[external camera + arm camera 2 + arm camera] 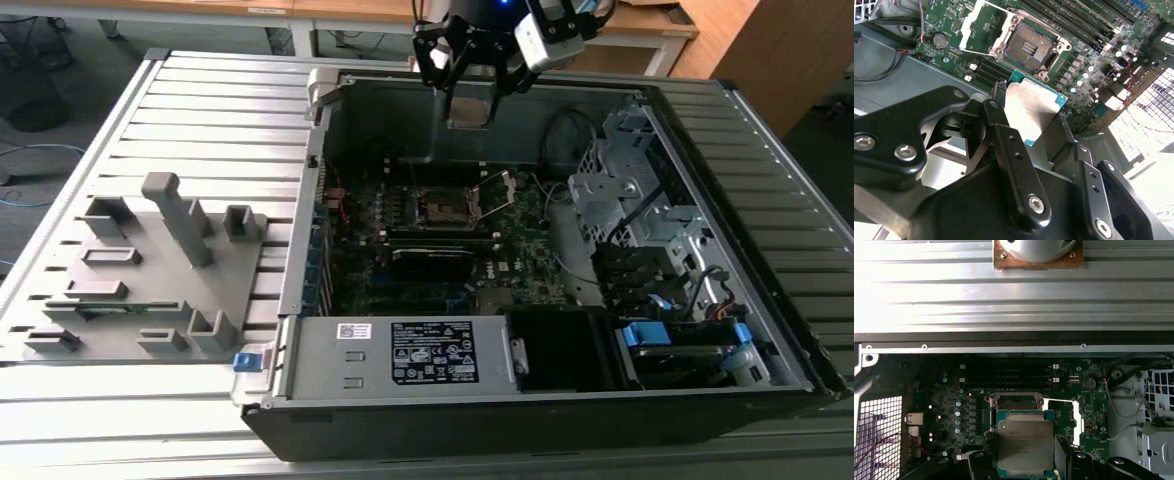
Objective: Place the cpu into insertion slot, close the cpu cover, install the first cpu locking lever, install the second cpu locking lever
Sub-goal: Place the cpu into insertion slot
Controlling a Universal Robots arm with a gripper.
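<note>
Fingers: two fingers [1006,145], clamped on opposite edges of the cpu [1031,107].
Cpu position: in the air above the circuit board [944,390], clear of the insertion slot [1029,47].
Cpu facing: square, no long axis; silver-grey metal top towards both wrist cameras, green rim showing along its edges.
Slot: bare, dark contact field exposed.
Cpu cover [970,22]: swung up, standing beside the slot.
Count: one cpu, one slot, one cover.
Second wrist view: cpu and slot apart.
First wrist view: cpu overlaps the slot's near part.
Exterior view: gripper [470,105] over the far end of the open computer case [534,420]; grey fixture [160,250] on the slatted table [214,100] at the exterior view's left.
</note>
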